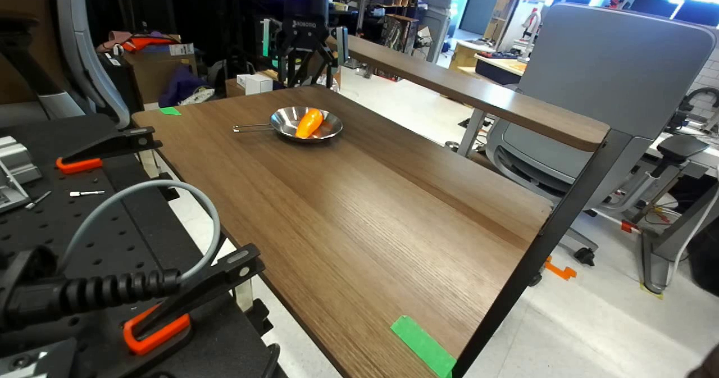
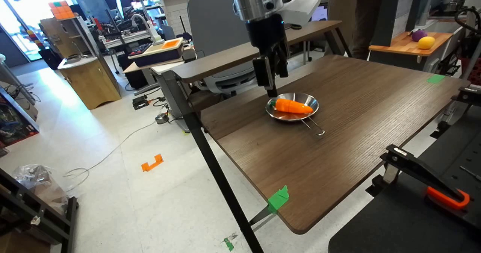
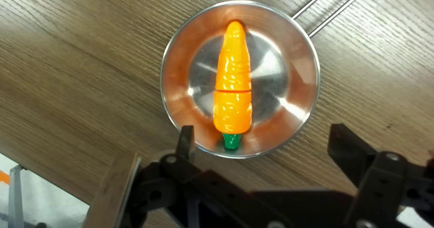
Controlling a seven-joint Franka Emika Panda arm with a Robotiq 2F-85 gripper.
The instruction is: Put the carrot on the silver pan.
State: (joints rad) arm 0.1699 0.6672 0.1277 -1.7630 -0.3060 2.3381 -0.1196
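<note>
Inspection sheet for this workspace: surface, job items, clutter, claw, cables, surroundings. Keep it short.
Surface: brown table, green tape at its edges.
Job items: carrot lies inside the silver pan; pan stands on the table.
Clutter: orange-handled clamps on the black bench alongside.
Claw: open, holding nothing, above the table, apart from the carrot.
Cables: grey cable loops over the black bench.
Surroundings: grey chair beyond the table; what look like a person's legs in an exterior view.
</note>
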